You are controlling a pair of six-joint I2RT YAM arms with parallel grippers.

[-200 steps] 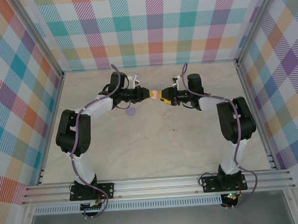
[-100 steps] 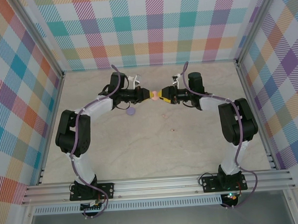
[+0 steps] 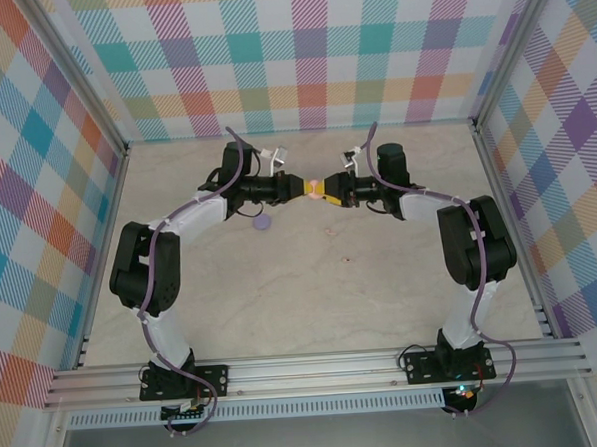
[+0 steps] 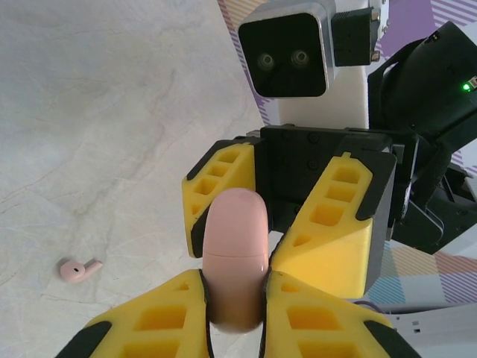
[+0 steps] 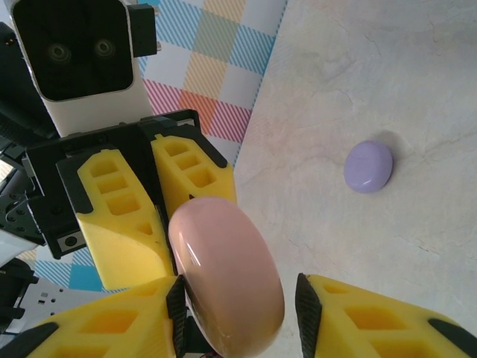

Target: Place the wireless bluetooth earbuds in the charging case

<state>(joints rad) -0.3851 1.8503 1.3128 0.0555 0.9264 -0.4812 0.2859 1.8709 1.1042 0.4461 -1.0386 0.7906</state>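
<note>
Left wrist view: left gripper (image 4: 237, 291) is clamping the pink case (image 4: 236, 239) across its broad faces, in the air over the far half of the table (image 4: 89, 112), while the right gripper (image 5: 237, 298) is straddling the other end with fingers spread and a gap on one side. A pink bud (image 4: 80, 269) is lying on the table below, and a purple case (image 5: 368, 166) is sitting apart. Judging the case light, rigid and glossy-slick, so gripping across the broad faces seems safest; the tiny bud is looking roll-prone, best pinched at its stem.

Pink charging case (image 4: 236, 253) closed, held aloft; pink earbud (image 4: 80, 269), purple case (image 5: 368, 166) on table (image 4: 112, 112)
</note>
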